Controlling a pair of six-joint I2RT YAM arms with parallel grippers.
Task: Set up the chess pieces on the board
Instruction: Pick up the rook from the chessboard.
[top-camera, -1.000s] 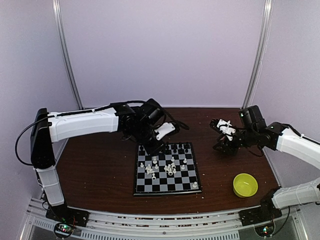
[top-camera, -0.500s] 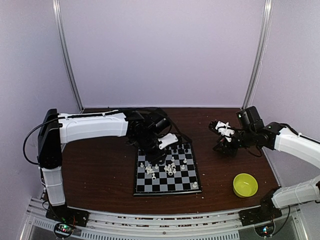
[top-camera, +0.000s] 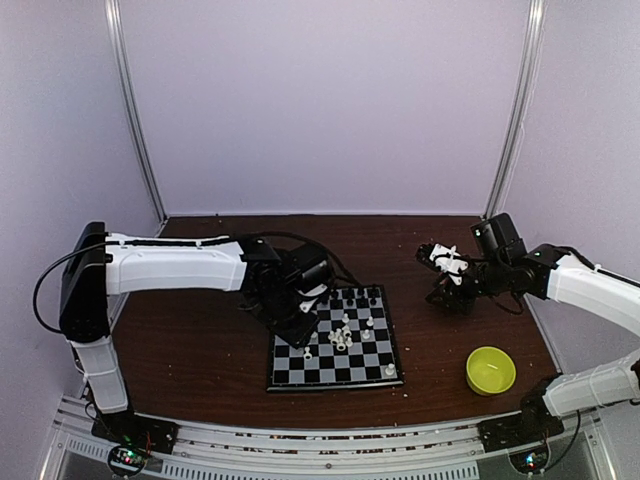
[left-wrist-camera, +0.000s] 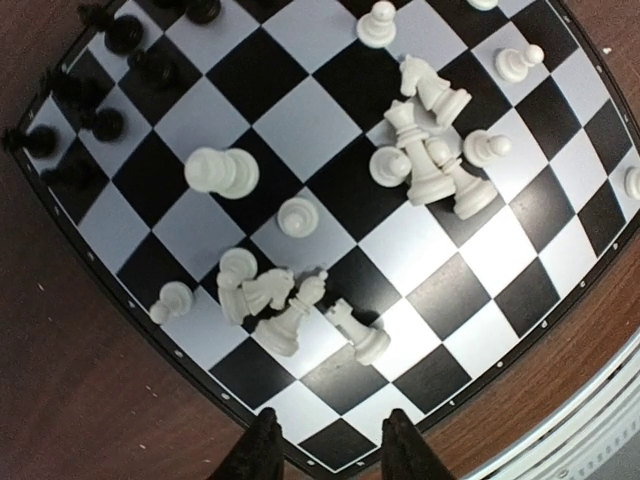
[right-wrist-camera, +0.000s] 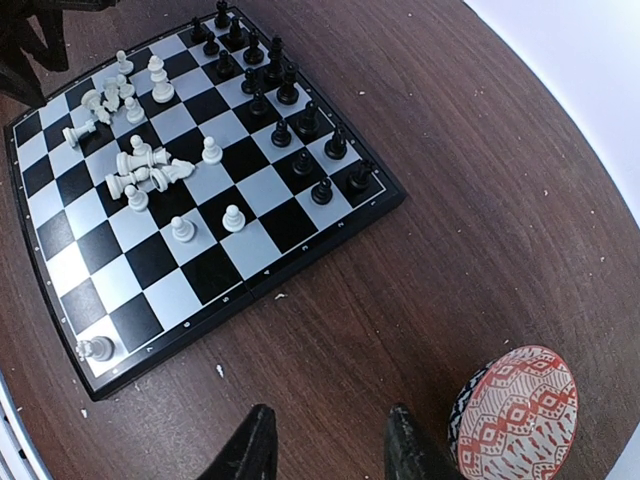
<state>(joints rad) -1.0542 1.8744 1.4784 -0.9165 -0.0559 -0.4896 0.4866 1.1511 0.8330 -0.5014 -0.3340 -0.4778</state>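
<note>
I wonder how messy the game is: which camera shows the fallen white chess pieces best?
The left wrist view: the white chess pieces fill the frame from above, clearly showing which lie toppled. The right wrist view shows them smaller, at an angle. The top external view gives only tiny white specks.

No legible text, labels, numbers; board (left-wrist-camera: 305, 118) rim dots maybe markings, too small.

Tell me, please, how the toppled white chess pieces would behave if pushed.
The toppled white pieces have round bodies, so they would probably roll. They look small, likely light and easily scattered. Tangled in heaps on the board, one nudge may shift several.
</note>
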